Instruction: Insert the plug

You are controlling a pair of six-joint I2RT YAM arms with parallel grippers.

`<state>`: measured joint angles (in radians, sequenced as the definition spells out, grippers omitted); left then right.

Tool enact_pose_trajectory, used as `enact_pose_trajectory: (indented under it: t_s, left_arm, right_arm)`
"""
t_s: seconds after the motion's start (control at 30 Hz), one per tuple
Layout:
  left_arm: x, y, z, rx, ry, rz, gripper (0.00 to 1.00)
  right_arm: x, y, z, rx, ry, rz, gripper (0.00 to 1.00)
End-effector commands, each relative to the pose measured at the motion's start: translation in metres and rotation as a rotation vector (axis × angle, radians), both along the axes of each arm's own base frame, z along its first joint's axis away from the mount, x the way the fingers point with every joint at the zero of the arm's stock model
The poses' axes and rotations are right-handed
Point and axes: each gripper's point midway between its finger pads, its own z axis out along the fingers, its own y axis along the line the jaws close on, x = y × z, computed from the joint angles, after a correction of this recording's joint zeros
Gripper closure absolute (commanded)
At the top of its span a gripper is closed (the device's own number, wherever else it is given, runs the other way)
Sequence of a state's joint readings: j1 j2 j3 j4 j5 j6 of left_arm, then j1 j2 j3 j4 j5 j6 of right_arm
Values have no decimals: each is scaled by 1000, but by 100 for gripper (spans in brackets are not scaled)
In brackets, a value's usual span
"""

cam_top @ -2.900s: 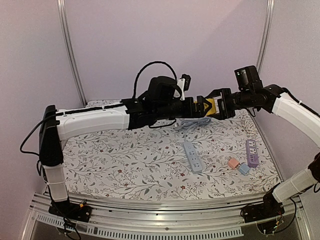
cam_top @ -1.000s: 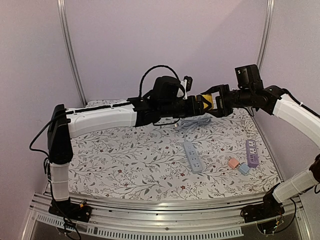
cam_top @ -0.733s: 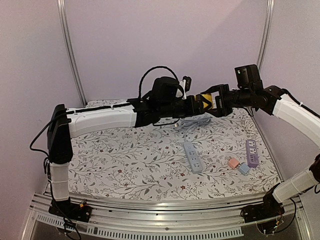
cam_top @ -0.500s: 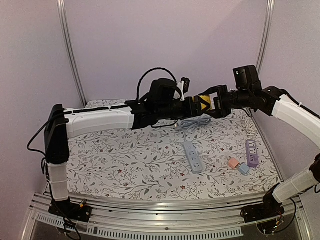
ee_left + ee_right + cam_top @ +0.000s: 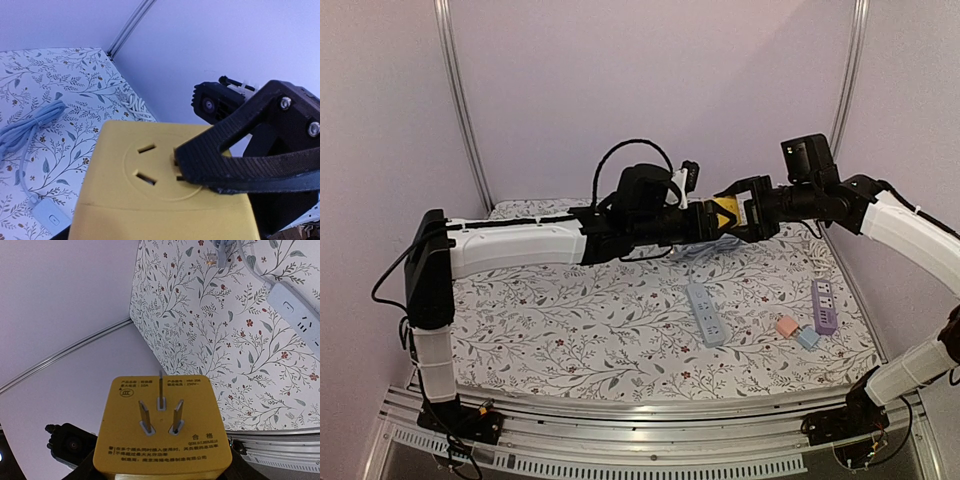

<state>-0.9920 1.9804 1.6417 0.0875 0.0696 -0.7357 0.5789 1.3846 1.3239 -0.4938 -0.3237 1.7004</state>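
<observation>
A yellow plug adapter (image 5: 722, 212) hangs in the air over the back of the table, between my two grippers. My left gripper (image 5: 703, 221) meets it from the left; its socket face (image 5: 150, 190) fills the bottom of the left wrist view and hides my left fingers. My right gripper (image 5: 742, 210) closes on it from the right. In the right wrist view the prong face (image 5: 165, 425), with three metal pins, points at the camera, with dark fingers (image 5: 85, 472) at both lower corners. One right finger (image 5: 240, 150) crosses the socket face. A grey-blue power strip (image 5: 705, 313) lies on the cloth below.
The strip's coiled cable (image 5: 705, 247) lies behind it. A purple power strip (image 5: 823, 305), a pink cube (image 5: 786, 326) and a blue cube (image 5: 807, 338) lie at the right. A white cable (image 5: 817, 250) lies by the right wall. The table has a flowered cloth (image 5: 570, 320).
Both grippers and the yellow plug adapter have barely moved. The left gripper has closed round the adapter.
</observation>
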Motion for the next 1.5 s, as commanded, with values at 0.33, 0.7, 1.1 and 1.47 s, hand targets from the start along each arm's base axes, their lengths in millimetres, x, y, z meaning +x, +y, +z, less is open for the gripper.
enact_pose_trajectory:
  t_s: [0.33,0.7,1.1,1.47]
  left_arm:
    - [18,89,-21,224,100,135,100]
    - [10,147,-16,122,239,-26,100]
    - [-39,165,31,-100,268,-329,100]
    - [-80,165,65,-234,266,-563,100]
  right_arm:
    - [1,-61,-15,-120,-47,-65,1]
    - [-6,-96,-26,-268,-78,-64,1]
    - [1,-89,-37,-329,-121,40,1]
    - [2,-78,-54,-368,-133,162,1]
